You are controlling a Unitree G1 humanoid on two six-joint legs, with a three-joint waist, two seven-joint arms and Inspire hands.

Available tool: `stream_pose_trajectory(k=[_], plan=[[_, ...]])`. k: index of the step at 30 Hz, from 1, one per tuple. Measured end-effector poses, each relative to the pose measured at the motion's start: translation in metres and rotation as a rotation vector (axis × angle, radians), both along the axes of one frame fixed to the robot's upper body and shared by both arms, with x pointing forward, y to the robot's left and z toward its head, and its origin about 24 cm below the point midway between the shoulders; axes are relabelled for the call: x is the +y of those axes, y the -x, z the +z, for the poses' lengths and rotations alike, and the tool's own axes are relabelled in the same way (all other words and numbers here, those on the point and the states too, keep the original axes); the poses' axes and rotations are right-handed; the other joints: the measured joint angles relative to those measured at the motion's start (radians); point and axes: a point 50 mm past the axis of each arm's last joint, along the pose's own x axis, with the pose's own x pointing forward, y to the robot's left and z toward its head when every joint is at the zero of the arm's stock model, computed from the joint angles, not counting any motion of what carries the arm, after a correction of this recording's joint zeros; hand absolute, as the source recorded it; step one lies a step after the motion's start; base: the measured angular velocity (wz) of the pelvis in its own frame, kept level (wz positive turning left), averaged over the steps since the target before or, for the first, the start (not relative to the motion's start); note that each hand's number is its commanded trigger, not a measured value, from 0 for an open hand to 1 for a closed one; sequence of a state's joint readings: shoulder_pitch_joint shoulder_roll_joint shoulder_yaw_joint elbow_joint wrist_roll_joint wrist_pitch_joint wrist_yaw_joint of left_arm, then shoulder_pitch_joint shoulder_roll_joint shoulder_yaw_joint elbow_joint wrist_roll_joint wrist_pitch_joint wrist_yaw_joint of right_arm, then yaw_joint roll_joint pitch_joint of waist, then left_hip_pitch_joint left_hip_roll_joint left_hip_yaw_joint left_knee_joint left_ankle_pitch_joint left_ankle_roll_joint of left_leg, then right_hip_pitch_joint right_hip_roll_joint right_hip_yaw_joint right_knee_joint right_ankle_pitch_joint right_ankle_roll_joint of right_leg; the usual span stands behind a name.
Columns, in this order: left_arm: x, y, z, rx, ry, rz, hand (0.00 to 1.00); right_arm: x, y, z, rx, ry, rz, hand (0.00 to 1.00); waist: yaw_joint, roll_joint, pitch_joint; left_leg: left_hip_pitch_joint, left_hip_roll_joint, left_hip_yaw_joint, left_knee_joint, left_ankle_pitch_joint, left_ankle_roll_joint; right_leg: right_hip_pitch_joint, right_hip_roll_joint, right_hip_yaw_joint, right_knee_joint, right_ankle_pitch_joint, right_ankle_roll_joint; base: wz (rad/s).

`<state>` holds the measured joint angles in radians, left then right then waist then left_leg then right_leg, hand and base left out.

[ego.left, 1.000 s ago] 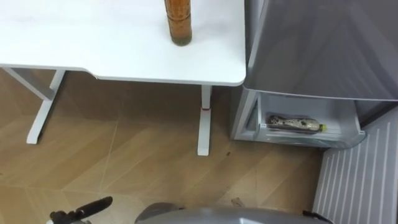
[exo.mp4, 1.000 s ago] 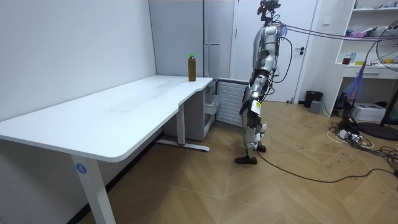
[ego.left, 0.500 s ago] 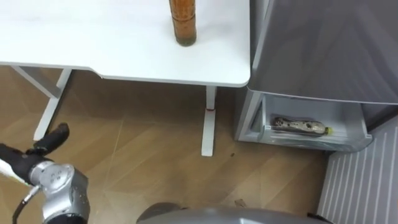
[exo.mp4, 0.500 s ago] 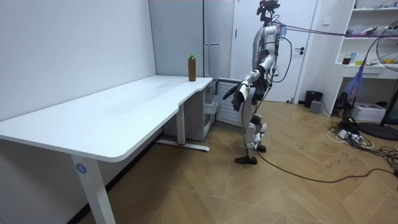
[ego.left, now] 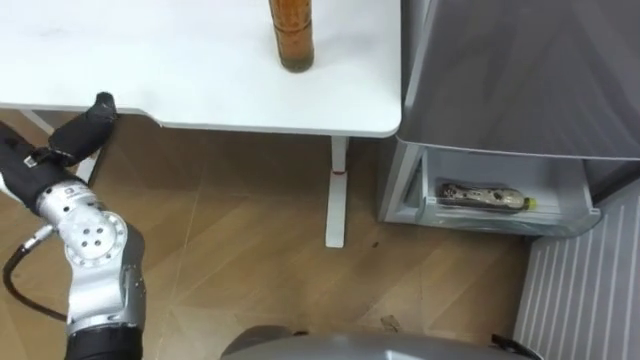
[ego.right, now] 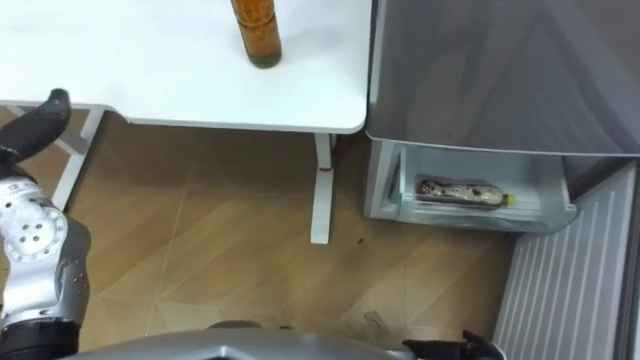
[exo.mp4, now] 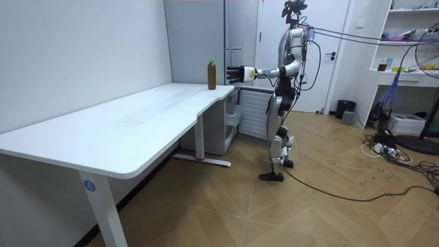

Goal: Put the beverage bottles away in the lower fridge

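Since one drink [ego.left: 484,197] already lies flat in the open bottom drawer [ego.left: 590,212] of the fridge [ego.left: 520,80], I'd call this about halfway: the brown bottle [ego.left: 291,35] stands upright on the white table [ego.left: 200,95] near the fridge side, untouched. Left hand [ego.left: 62,143] is up at the table's front edge, well apart from that bottle, fingers fairly straight, holding nothing. A second ago it hung by the hip, so the arm has swung up; neither drink budged. Right hand [ego.right: 462,346] sits low at the bottom edge
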<state>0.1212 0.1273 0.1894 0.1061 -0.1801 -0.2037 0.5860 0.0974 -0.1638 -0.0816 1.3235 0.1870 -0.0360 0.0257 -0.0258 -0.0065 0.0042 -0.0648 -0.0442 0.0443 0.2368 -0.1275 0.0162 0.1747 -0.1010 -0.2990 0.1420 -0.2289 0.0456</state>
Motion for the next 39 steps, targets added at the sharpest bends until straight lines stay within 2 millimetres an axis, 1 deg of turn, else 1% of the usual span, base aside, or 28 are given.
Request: stream_pose_trajectory(k=[4, 7, 9, 10, 12, 14, 16, 19, 21, 24, 26, 28, 30, 31, 33, 35, 38, 39], plan=[[-0.006, -0.004, 0.000, -0.003, 0.001, -0.054, 0.00, 0.000, -0.001, 0.000, -0.005, 0.000, 0.004, 0.00, -0.019, 0.001, 0.0009, 0.003, 0.000, 0.002, -0.001, 0.000, 0.000, 0.000, 0.000, 0.007, 0.001, 0.000, 0.000, -0.02], [-0.011, -0.010, 0.006, -0.025, -0.002, -0.106, 0.00, 0.000, -0.003, 0.000, -0.013, -0.008, 0.000, 0.00, -0.031, 0.003, 0.0049, 0.001, 0.000, 0.000, 0.002, 0.000, 0.000, -0.001, 0.000, 0.012, 0.004, 0.000, 0.000, 0.00], [-0.015, -0.013, 0.014, -0.063, -0.010, -0.153, 0.00, -0.001, -0.004, 0.000, -0.013, -0.011, 0.013, 0.00, -0.037, 0.003, 0.0056, -0.002, 0.002, 0.002, 0.004, 0.000, 0.000, -0.009, 0.000, 0.016, 0.010, 0.000, 0.000, -0.05], [-0.016, -0.015, 0.021, -0.087, -0.021, -0.186, 0.00, -0.001, -0.007, 0.001, -0.016, -0.009, 0.033, 0.00, -0.038, 0.003, 0.0054, -0.005, 0.004, 0.010, 0.004, 0.000, 0.001, -0.015, 0.000, 0.022, 0.012, 0.000, 0.000, -0.12], [-0.018, -0.024, 0.030, -0.115, -0.044, -0.249, 0.00, -0.001, -0.011, 0.001, -0.018, -0.014, 0.069, 0.00, -0.051, 0.003, 0.0055, -0.008, 0.004, 0.010, 0.007, -0.001, 0.001, -0.017, 0.000, 0.025, 0.012, 0.000, 0.000, -0.05], [-0.020, -0.030, 0.034, -0.129, -0.052, -0.288, 0.00, -0.002, -0.012, 0.002, -0.019, -0.018, 0.088, 0.00, -0.056, 0.004, 0.0054, -0.007, 0.005, 0.011, 0.007, -0.001, 0.001, -0.019, 0.000, 0.028, 0.012, 0.000, 0.000, -0.06], [-0.025, -0.033, 0.035, -0.130, -0.053, -0.334, 0.00, -0.002, -0.012, 0.002, -0.013, -0.023, 0.094, 0.00, -0.058, 0.005, 0.0048, -0.005, 0.006, 0.015, 0.005, -0.001, 0.002, -0.019, 0.000, 0.030, 0.012, 0.000, 0.000, -0.08], [-0.031, -0.036, 0.031, -0.095, -0.044, -0.405, 0.00, -0.003, -0.012, 0.002, -0.008, -0.029, 0.082, 0.00, -0.057, 0.006, 0.0043, 0.007, 0.010, 0.036, -0.002, -0.001, 0.001, -0.018, 0.002, 0.049, 0.012, 0.000, 0.000, -0.15], [-0.033, -0.036, 0.030, -0.079, -0.041, -0.439, 0.00, -0.003, -0.012, 0.002, -0.009, -0.032, 0.074, 0.00, -0.059, 0.006, 0.0040, 0.009, 0.011, 0.037, -0.005, -0.001, 0.001, -0.018, 0.002, 0.051, 0.011, 0.000, 0.000, -0.06], [-0.036, -0.039, 0.029, -0.060, -0.036, -0.484, 0.00, -0.003, -0.012, 0.002, -0.012, -0.031, 0.073, 0.00, -0.074, 0.006, 0.0042, 0.012, 0.012, 0.039, -0.006, -0.001, 0.001, -0.017, 0.002, 0.053, 0.011, 0.000, 0.000, 0.00], [-0.037, -0.041, 0.030, -0.057, -0.032, -0.505, 0.00, -0.003, -0.012, 0.002, -0.013, -0.030, 0.074, 0.00, -0.075, 0.006, 0.0041, 0.015, 0.013, 0.044, -0.006, -0.001, 0.001, -0.016, 0.002, 0.059, 0.012, 0.000, -0.001, -0.07], [-0.038, -0.046, 0.032, -0.068, -0.020, -0.525, 0.00, -0.003, -0.013, 0.002, -0.012, -0.027, 0.076, 0.00, -0.075, 0.008, 0.0051, 0.018, 0.014, 0.047, -0.006, -0.001, 0.001, -0.016, 0.003, 0.070, 0.013, 0.001, -0.001, -0.08], [-0.037, -0.058, 0.036, -0.090, 0.028, -0.552, 0.00, -0.004, -0.014, 0.002, -0.013, -0.019, 0.077, 0.00, -0.078, 0.013, 0.0086, 0.019, 0.015, 0.047, -0.006, -0.002, 0.001, -0.016, 0.004, 0.075, 0.013, 0.002, -0.002, -0.05], [-0.037, -0.060, 0.038, -0.097, 0.043, -0.556, 0.00, -0.004, -0.014, 0.002, -0.014, -0.017, 0.076, 0.00, -0.081, 0.015, 0.0092, 0.019, 0.015, 0.048, -0.006, -0.002, 0.001, -0.017, 0.004, 0.076, 0.013, 0.002, -0.003, 0.00], [-0.039, -0.066, 0.044, -0.137, 0.095, -0.582, 0.00, -0.006, -0.013, 0.002, -0.007, -0.008, 0.067, 0.00, -0.086, 0.017, 0.0091, 0.022, 0.016, 0.051, -0.007, -0.002, 0.001, -0.016, 0.004, 0.080, 0.016, 0.002, -0.003, -0.05], [-0.041, -0.070, 0.048, -0.153, 0.104, -0.602, 0.00, -0.007, -0.012, 0.003, 0.003, -0.002, 0.070, 0.00, -0.091, 0.019, 0.0091, 0.023, 0.017, 0.053, -0.007, -0.002, 0.001, -0.017, 0.004, 0.083, 0.018, 0.002, -0.003, -0.05], [-0.041, -0.079, 0.048, -0.135, 0.109, -0.613, 0.00, -0.013, -0.009, 0.004, 0.040, 0.023, 0.095, 0.00, -0.089, 0.022, 0.0084, 0.024, 0.020, 0.064, -0.010, -0.002, 0.001, -0.029, 0.003, 0.095, 0.028, 0.002, -0.003, -0.11], [-0.039, -0.080, 0.046, -0.119, 0.107, -0.609, 0.00, -0.014, -0.008, 0.004, 0.054, 0.033, 0.106, 0.00, -0.088, 0.026, 0.0060, 0.023, 0.021, 0.073, -0.012, -0.002, 0.001, -0.034, 0.003, 0.100, 0.029, 0.002, -0.003, -0.19]])
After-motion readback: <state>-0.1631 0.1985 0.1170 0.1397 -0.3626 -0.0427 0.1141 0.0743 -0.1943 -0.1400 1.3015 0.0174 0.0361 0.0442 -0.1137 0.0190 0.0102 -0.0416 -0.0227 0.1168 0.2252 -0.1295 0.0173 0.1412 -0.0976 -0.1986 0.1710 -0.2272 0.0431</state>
